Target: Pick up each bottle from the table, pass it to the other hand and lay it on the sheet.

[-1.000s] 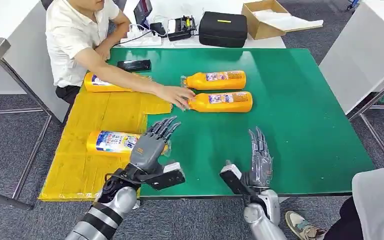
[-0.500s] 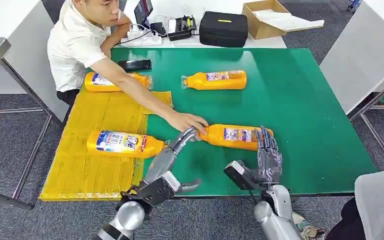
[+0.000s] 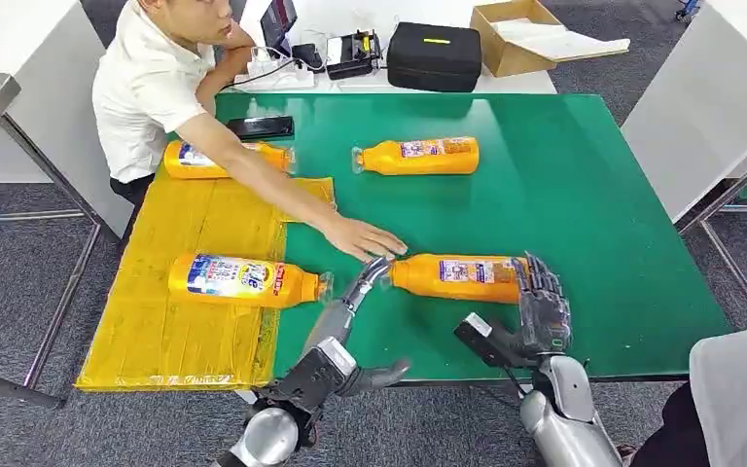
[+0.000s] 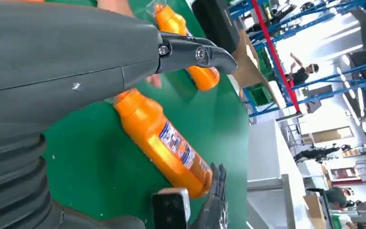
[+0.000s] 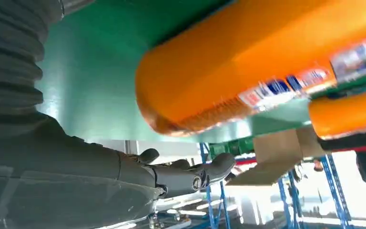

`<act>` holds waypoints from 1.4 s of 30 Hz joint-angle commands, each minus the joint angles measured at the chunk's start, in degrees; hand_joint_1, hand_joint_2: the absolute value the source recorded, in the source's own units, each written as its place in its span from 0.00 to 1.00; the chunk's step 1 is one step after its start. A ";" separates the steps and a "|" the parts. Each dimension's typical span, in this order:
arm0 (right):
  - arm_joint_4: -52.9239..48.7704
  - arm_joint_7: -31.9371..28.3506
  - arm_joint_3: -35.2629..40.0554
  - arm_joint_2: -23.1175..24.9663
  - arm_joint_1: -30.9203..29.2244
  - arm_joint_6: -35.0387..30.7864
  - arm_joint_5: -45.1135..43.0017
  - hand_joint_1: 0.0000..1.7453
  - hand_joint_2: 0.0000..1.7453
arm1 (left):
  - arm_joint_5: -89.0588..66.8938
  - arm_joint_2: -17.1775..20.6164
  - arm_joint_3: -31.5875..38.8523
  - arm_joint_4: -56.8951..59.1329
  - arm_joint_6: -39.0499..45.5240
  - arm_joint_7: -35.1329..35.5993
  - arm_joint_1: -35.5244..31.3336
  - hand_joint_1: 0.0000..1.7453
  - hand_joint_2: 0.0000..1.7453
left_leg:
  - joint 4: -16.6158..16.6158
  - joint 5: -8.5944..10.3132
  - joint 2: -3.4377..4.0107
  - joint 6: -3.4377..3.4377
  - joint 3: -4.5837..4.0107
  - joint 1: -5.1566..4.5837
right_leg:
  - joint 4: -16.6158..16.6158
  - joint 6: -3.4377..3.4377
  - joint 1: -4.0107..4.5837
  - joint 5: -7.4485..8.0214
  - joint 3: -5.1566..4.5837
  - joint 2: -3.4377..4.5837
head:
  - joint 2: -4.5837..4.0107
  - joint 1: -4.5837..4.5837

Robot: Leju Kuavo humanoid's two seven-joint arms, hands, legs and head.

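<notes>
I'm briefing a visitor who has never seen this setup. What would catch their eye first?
The orange bottle lying on the green table, between the left hand at its cap and the right hand at its base. A person's hand reaches in beside the cap.

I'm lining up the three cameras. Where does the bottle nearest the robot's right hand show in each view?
Head view: bottle lying on the green table, just beyond the right hand.
Left wrist view: bottle slanting across the middle.
Right wrist view: bottle blurred, close up.
Shared landmark: its printed label.
</notes>
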 commanded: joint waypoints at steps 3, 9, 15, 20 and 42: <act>8.25 0.88 3.21 -1.04 -5.45 1.19 0.47 0.00 1.00 | 0.75 1.10 -2.09 3.49 -0.12 0.45 -1.48 0.00 1.00 | 0.01 -0.18 0.20 -0.02 0.39 0.08 | -0.08 -0.28 0.13 -0.11 0.40 0.08 | 0.00 0.02; 13.96 2.01 4.91 -1.41 -10.31 0.67 2.36 0.00 1.00 | 2.10 0.90 -2.39 3.97 -0.47 0.56 -2.07 0.00 1.00 | 0.02 -0.22 0.29 -0.03 0.45 0.07 | -0.05 -0.32 0.13 -0.13 0.43 0.16 | 0.00 0.00; 18.48 2.66 7.95 -1.38 -15.95 0.86 5.02 0.00 1.00 | 3.01 0.71 -2.94 4.55 -0.35 0.43 -2.91 0.00 1.00 | 0.04 -0.10 0.29 -0.01 0.26 0.04 | -0.03 -0.21 0.08 -0.01 0.21 0.18 | 0.00 0.00; 19.38 3.07 9.91 -0.73 -17.17 1.12 6.26 0.00 1.00 | 3.27 0.53 -3.48 5.29 -0.50 0.36 -3.37 0.00 1.00 | 0.02 -0.04 0.20 0.04 0.20 0.04 | -0.03 -0.12 0.07 0.01 0.18 0.12 | 0.00 0.02; 20.98 6.84 14.52 -3.27 -17.64 12.86 4.08 0.00 1.00 | 3.20 1.05 -3.34 5.64 0.31 1.10 -2.57 0.00 1.00 | 0.00 -0.07 0.09 0.05 0.36 0.06 | -0.07 -0.19 0.10 -0.05 0.38 -0.02 | 0.00 0.02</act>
